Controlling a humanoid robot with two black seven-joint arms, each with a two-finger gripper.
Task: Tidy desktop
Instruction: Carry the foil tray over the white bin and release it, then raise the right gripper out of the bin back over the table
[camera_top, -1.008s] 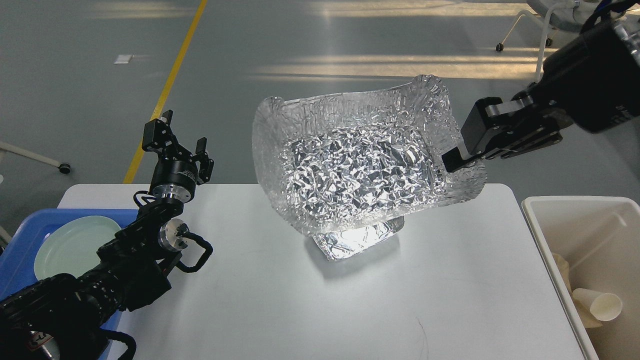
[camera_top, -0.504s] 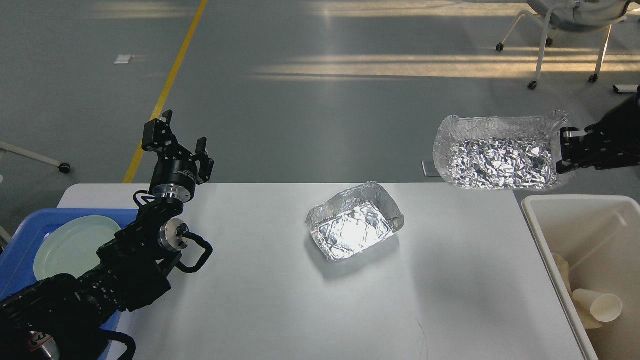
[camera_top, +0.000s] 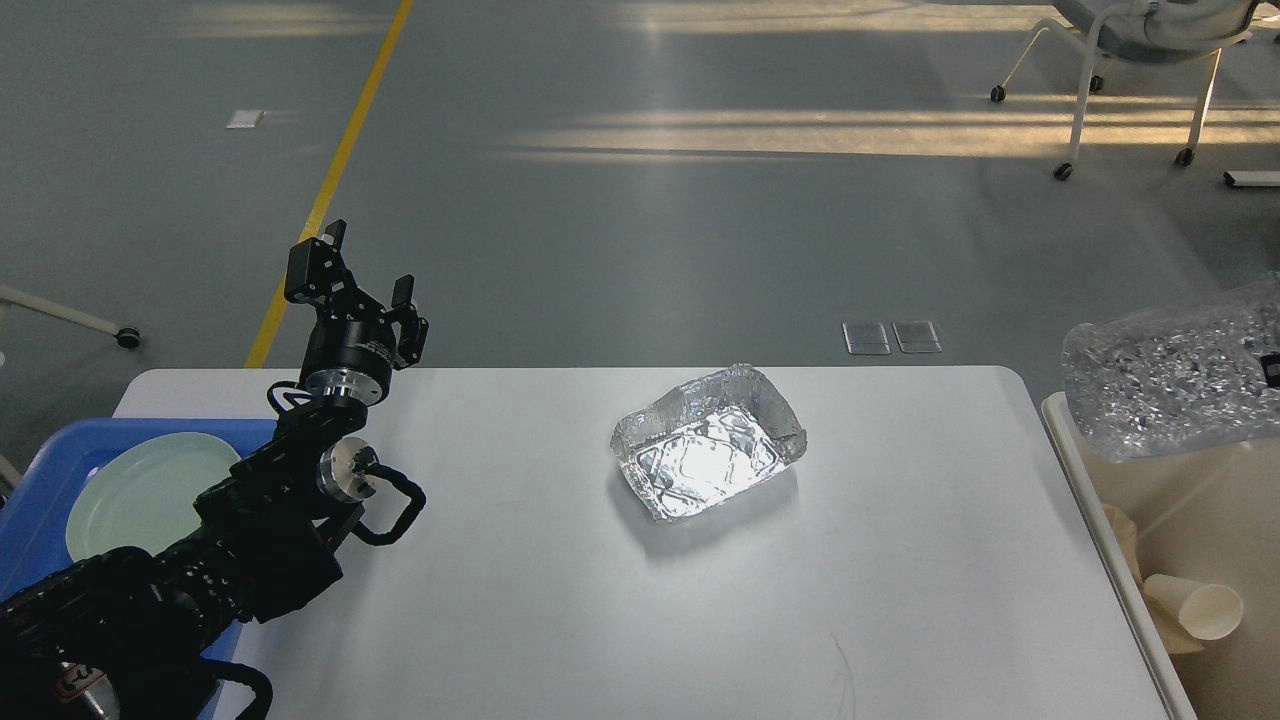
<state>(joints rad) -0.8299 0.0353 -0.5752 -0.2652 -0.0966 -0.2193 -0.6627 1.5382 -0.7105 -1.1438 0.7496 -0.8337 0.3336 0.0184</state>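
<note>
**Foil tray alone on worktop, second tray at the right edge**

The white worktop (camera_top: 560, 600) lies broad and mostly bare in front of me, its far edge and rounded far-right corner in plain sight and open floor beyond. Room for moving is wide across the middle and near side. A small foil tray (camera_top: 708, 455) sits a little right of centre, close to the far edge. On the left, a blue plastic tray (camera_top: 45, 470) holding a pale green plate (camera_top: 140, 490) overlaps the worktop's left end, with my left arm lying over it. On the right, an off-white bin (camera_top: 1180, 540) stands just beside the worktop, a paper cup (camera_top: 1195, 608) inside.

My left gripper (camera_top: 362, 270) points level and away from me at the far-left corner, fingers (camera_top: 318, 262) spread and holding nothing, well apart from the foil tray.

A larger crinkled foil tray (camera_top: 1170, 395) hangs above the bin, blurred and cut by the right border. My right gripper is out of view there, so I cannot tell its state.
</note>
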